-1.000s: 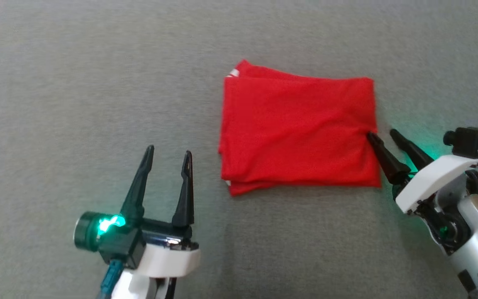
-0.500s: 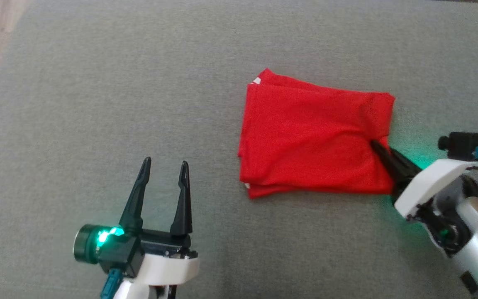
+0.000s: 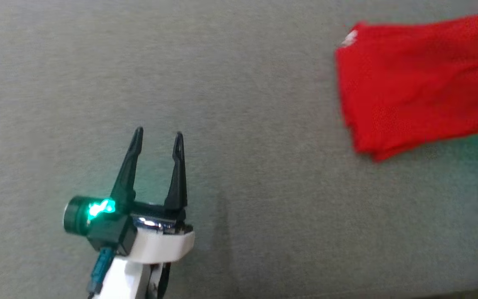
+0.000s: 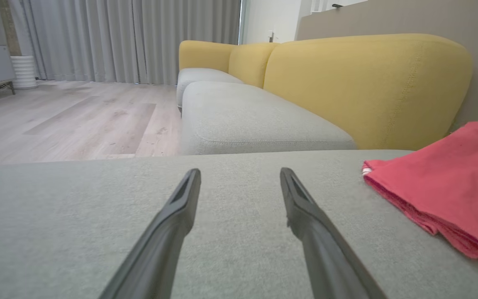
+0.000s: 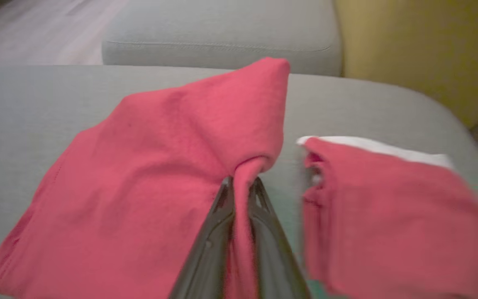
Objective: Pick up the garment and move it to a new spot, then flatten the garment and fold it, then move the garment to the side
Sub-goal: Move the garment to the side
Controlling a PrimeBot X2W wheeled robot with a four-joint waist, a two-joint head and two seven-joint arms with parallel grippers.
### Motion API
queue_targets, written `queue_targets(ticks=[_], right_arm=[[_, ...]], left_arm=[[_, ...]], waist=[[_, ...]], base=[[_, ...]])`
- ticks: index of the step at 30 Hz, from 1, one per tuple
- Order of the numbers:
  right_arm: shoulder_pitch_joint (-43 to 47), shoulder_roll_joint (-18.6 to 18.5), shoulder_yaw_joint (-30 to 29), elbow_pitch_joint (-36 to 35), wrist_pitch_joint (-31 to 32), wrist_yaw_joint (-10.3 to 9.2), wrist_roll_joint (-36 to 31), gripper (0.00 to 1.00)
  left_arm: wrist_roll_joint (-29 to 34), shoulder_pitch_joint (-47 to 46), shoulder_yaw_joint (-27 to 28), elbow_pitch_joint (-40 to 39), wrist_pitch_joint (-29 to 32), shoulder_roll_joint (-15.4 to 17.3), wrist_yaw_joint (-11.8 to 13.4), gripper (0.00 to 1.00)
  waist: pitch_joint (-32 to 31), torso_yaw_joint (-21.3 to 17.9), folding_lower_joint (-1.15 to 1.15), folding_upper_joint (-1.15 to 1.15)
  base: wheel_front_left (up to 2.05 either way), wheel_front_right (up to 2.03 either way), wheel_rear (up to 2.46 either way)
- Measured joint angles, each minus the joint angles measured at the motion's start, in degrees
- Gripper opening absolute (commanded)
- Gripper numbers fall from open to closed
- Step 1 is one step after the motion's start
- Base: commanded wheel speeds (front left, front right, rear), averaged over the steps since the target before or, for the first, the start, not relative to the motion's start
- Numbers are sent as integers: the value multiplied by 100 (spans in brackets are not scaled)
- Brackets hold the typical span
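The garment (image 3: 421,87) is a folded red cloth with a white trim, held over the grey cushion (image 3: 239,124) at the upper right of the head view. In the right wrist view my right gripper (image 5: 241,185) is shut on a pinched ridge of the garment (image 5: 172,166), and another folded red cloth (image 5: 388,216) lies to the right. My left gripper (image 3: 157,135) stands open over bare cushion, well left of the garment. In the left wrist view its fingers (image 4: 181,207) are spread and the garment (image 4: 446,187) is to their right.
The grey cushion is a sofa seat. A yellow backrest (image 4: 363,83) rises behind it and a second grey seat (image 4: 247,120) lies beyond. A wooden floor (image 4: 64,116) and grey curtains (image 4: 131,37) show past the seat's edge.
My right gripper has shut on the garment's right edge and bunched it. The gripper has carried the garment to the upper right. The left gripper stays open.
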Motion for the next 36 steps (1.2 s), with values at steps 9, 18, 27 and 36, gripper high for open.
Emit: queue_targets(ticks=[9,18,27,36], right_arm=[[-75,-1017,-1361,-270,502,0,-292,0],[42,-630,-2475,-766,739,0,-1215,100],[899,1257,-2042,-1118,331,0,-1813,100],[1347,2969,-916,56,-1880,0,-2156,100]], left_arm=[[92,-481,0,3,0,-1,-101,100],[85,-796,32,97,0,-2,-149,100],[32,-644,25,178,0,-3,-91,100],[-305,8,112,203,0,-3,27,100]], waist=[[770,-529,1,0],[1062,-462,1,0],[475,-182,-1,0],[-513,149,-2,0]], base=[[0,0,0],[0,0,0],[0,0,0],[0,0,0]])
